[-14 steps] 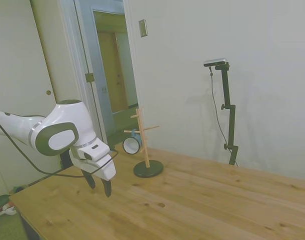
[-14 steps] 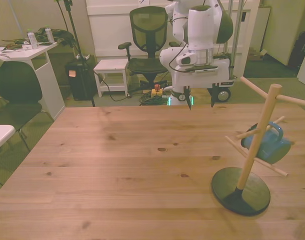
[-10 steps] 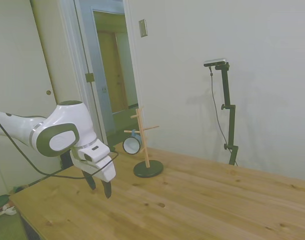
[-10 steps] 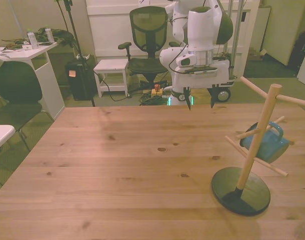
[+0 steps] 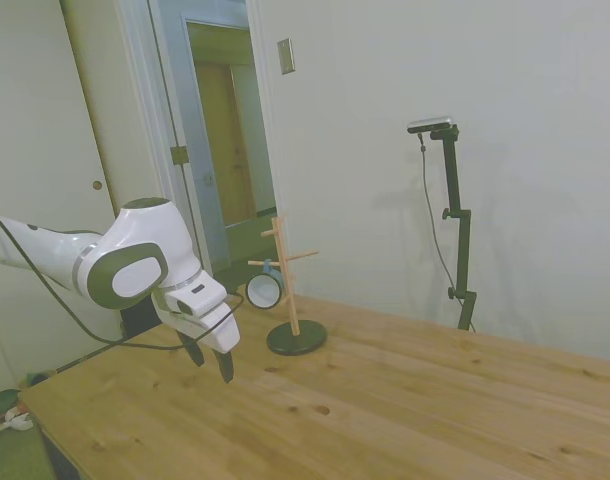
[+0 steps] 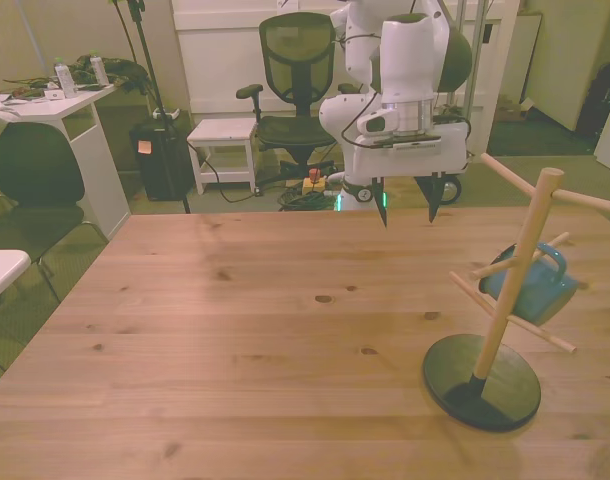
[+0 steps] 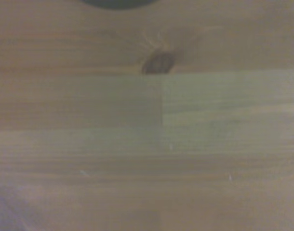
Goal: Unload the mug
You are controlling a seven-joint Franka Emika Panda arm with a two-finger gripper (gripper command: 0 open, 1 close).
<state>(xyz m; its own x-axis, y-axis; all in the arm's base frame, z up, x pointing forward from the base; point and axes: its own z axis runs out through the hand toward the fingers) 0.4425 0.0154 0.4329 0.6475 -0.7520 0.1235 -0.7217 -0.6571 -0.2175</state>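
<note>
front view showed the wooden table with the peg stand as landmark, at the front view's right. the mug hung by its handle on a lower peg of that stand, tilted, clear of the table. the gripper hovered above the table well apart from the stand, empty, fingers spread wide and pointing down. judged: mug looked rigid, glazed, so likely slippery and breakable, yet light. best hold probably across the body or rim wall, then slide it outward along the peg. wrist view gave only blurred wood grain, a knot and the dark edge of the stand's base.
</note>
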